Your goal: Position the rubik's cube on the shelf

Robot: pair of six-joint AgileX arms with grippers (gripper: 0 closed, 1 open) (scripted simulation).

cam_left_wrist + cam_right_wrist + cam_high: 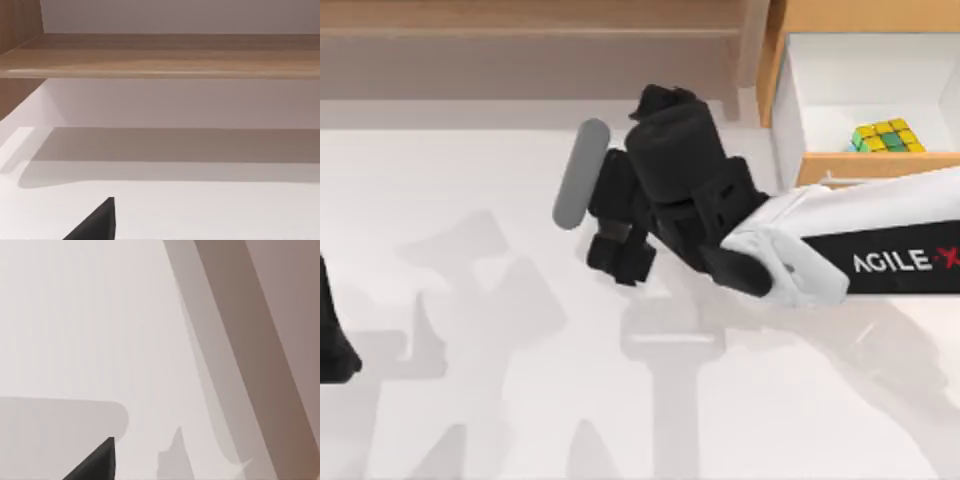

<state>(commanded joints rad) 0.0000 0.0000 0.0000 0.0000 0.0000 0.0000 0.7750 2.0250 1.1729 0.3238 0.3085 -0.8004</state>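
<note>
Reaching across mid-table, the right gripper (620, 250) carries nothing I can see; whether its fingers are spread, I cannot tell. The left arm sits parked at the left edge. Beyond, the rubik's cube (887, 137) lies in the open drawer (840, 60), well apart from the shelf (520, 35) — nothing accomplished yet.

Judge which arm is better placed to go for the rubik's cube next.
Right, most likely. The right end effector sits mid-table, its arm reaching past the open drawer at the top view's right where the rubik's cube lies. The left arm is parked at the far left edge.
</note>
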